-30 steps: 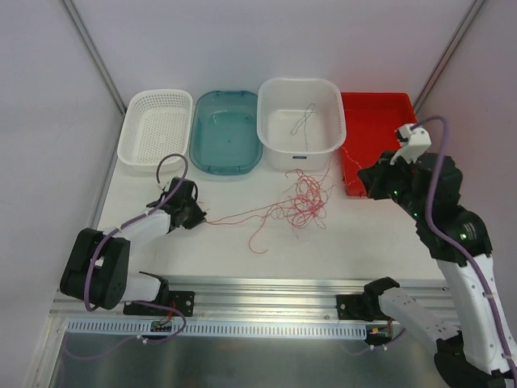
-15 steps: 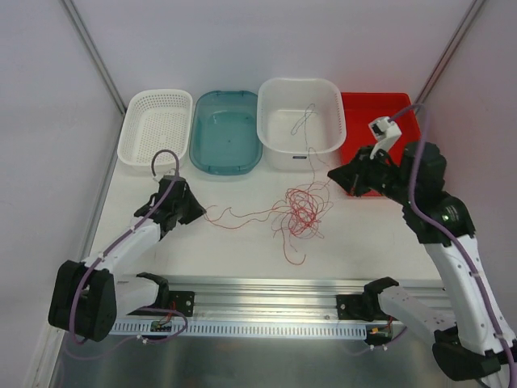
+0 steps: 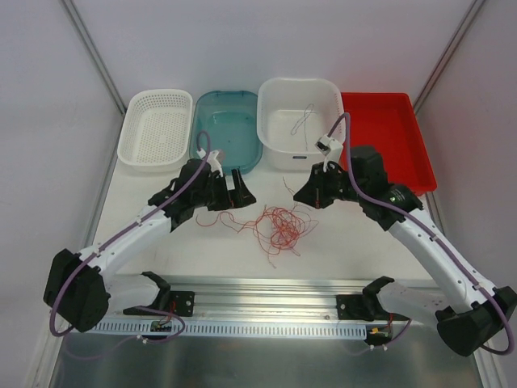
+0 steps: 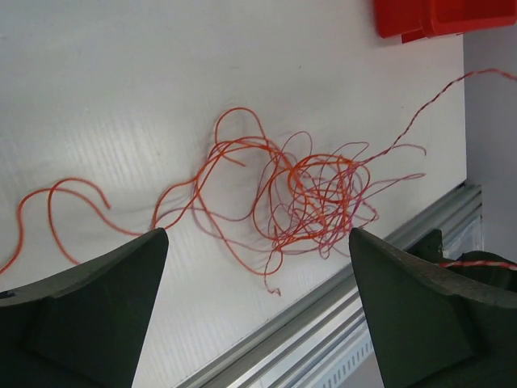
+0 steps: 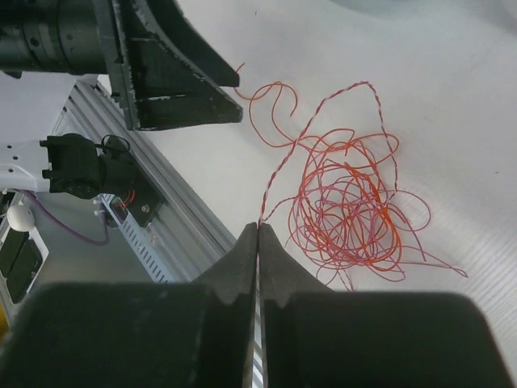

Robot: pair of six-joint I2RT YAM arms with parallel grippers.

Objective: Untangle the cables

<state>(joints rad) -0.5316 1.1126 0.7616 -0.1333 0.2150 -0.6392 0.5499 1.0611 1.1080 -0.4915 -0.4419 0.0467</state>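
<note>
The cables [image 3: 279, 226] lie in a loose red tangle on the white table, between the two grippers. One loose end trails left toward my left gripper [image 3: 229, 191]. In the left wrist view the cables [image 4: 311, 194] sit ahead of my left gripper [image 4: 257, 234], which stands wide open with nothing between its fingers. My right gripper [image 3: 297, 198] hovers just right of the tangle. In the right wrist view it [image 5: 258, 225] is shut on a twisted red-and-white strand [image 5: 323, 121] that runs up and into the tangle [image 5: 347, 206]. A pale grey cable [image 3: 303, 121] lies in the white tub.
Along the back stand a white mesh basket [image 3: 153, 129], a teal bin [image 3: 206, 149], a white tub [image 3: 275, 149] and a red tray [image 3: 388, 137]. An aluminium rail [image 3: 266, 287] runs along the near table edge, close below the tangle.
My left gripper has opened, let go of the red strand and swung right toward the tangle. My right arm has moved left with its strand, and the tangle has shifted left and bunched.
</note>
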